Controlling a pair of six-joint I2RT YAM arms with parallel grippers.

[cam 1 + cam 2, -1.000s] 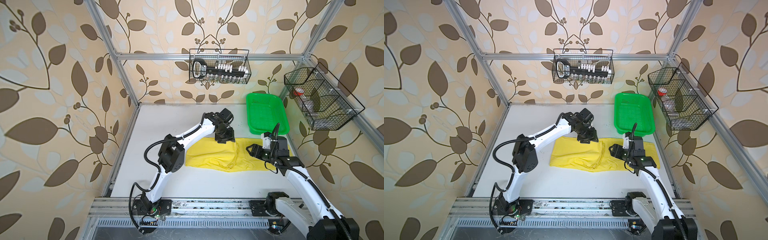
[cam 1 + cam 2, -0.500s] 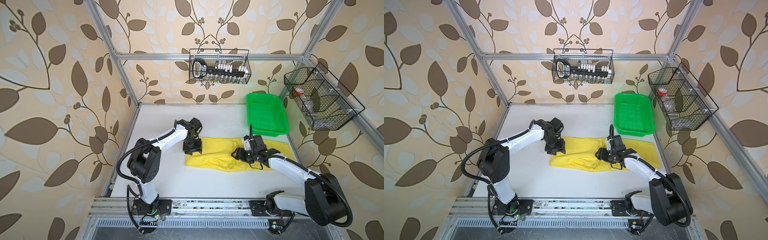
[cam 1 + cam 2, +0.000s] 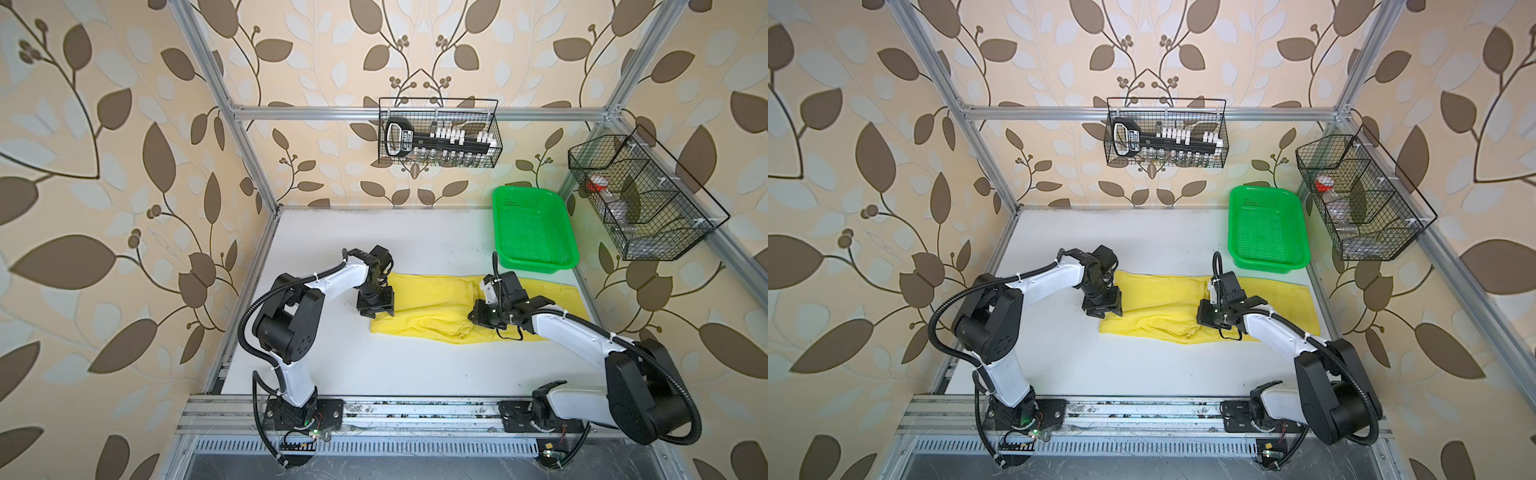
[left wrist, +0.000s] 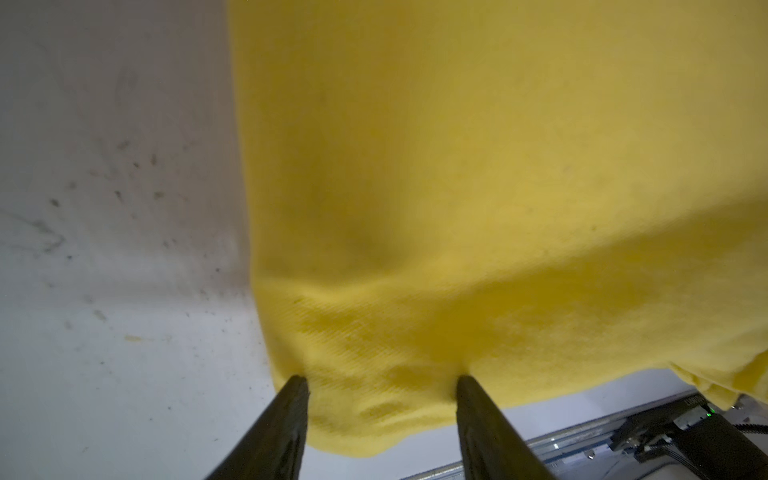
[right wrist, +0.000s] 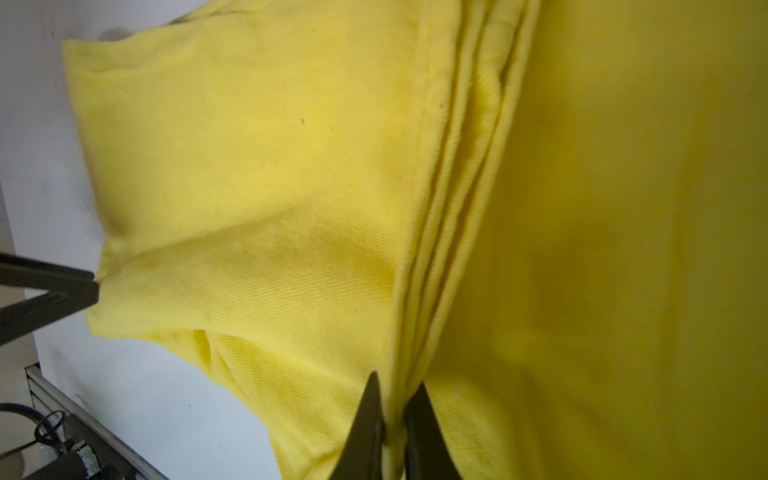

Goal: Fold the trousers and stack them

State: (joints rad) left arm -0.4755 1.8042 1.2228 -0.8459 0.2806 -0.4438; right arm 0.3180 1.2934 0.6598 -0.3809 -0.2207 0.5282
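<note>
Yellow trousers (image 3: 432,309) lie across the white worktop (image 3: 374,374), centre-right in both top views. The left pincer (image 4: 380,384) is spread, tips on their left end; right pincer (image 5: 397,388) pinches a middle fold.
</note>
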